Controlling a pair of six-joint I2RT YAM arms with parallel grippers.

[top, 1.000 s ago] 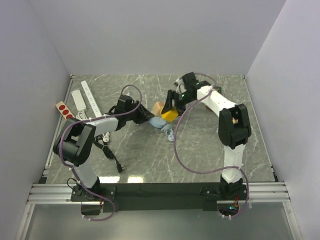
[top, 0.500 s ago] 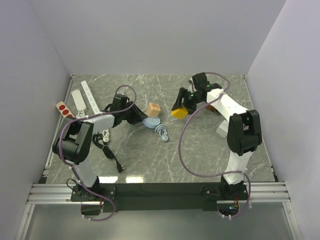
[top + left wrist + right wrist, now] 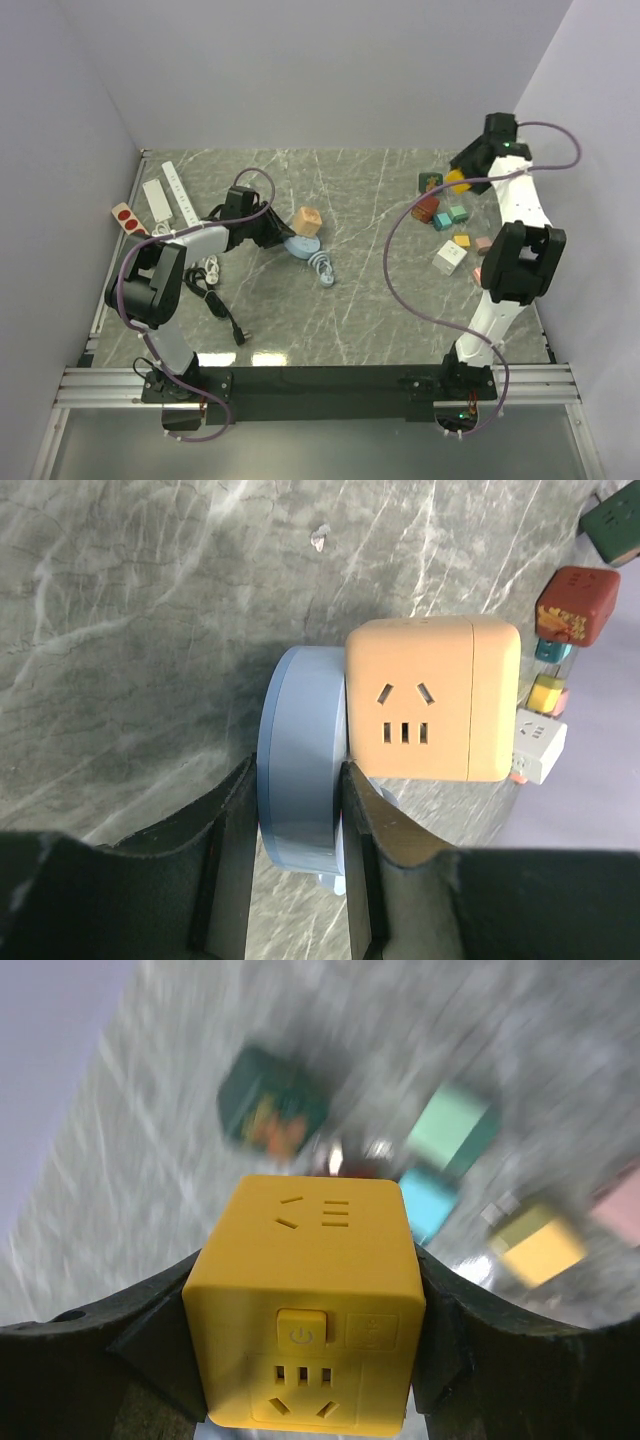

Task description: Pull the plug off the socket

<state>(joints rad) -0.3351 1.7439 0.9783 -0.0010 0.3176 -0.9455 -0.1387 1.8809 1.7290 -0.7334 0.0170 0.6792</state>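
- I see a grey marble-patterned tabletop.
- Far left: a long white plastic power strip, a shorter white strip and a red-buttoned strip.
- Near left: a black cable.
- Centre: a peach cube socket touching a pale blue round disc, with a coiled pale blue cord just beside.
- Right: a cluster of small coloured cubes and a white cube socket.

"What sat out past the right jaws?"

"A blurred huddle of little cubes: a dark green cube ahead to the left, a teal cube ahead to the right."

"And around the left jaws?"

"Far ahead, a dark red cube and a white cube. Well behind the jaws lay a long white power strip, a red-buttoned strip and a black cable."
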